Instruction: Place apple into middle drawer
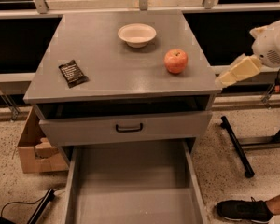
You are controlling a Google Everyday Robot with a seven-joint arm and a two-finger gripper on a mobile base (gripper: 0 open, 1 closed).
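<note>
Off the right edge of the desk, near its front corner, the robot's cream-coloured tool hangs in the air at the end of a white arm, its tip pointing down and left toward the corner and touching nothing; whether the tool is spread or pressed together cannot be told from this angle. On the grey top, the apple sits upright toward the right edge, about midway between front and back, well apart from the tool. A white bowl stands behind and to the left of the apple, near the middle of the back edge. A small black packet lies flat near the left edge, turned at an angle. Below the top, a drawer with a grey front and a black handle is pulled out a little, leaving a dark gap above it. Beneath that, the middle drawer is pulled far out toward the camera, its flat grey floor bare between thin side walls. A cardboard box rests on the speckled floor left of the cabinet. At the lower right a black shoe shows, near a black stand leg.
</note>
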